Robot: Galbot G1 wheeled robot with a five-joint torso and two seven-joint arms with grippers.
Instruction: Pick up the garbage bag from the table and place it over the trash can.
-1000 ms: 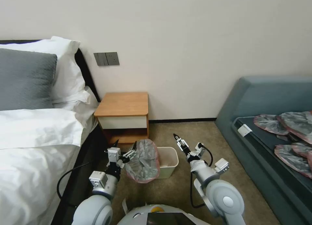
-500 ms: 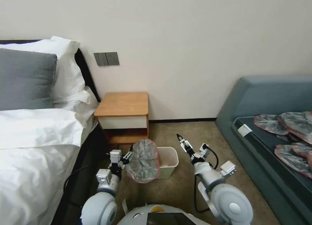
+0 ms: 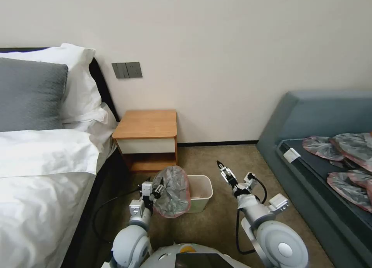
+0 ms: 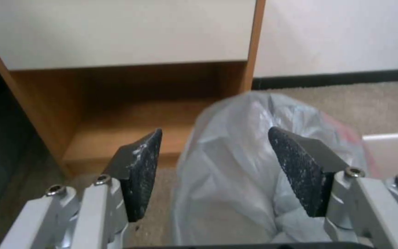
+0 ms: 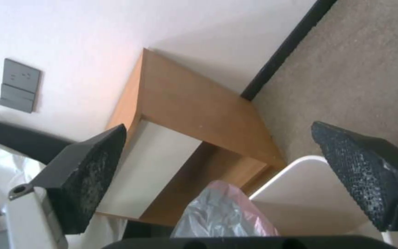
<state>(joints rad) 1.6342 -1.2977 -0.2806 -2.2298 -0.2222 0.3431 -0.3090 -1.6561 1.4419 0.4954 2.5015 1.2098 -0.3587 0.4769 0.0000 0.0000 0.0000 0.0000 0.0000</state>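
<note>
I see my left gripper [image 4: 214, 173] part open with the garbage bag [image 3: 172, 191] bulging between its pads, draped on the trash can [image 3: 201, 190]; my right gripper [image 5: 236, 180] hovers nearby, spread wide

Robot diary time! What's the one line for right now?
garbage bag: draped on trash can left edge | left gripper: part open, beside bag | right gripper: open, raised right of can | table: behind

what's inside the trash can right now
The garbage bag is bunched over the trash can's left end; the rest of the inside looks bare. What lies beneath the bag is covered.
</note>
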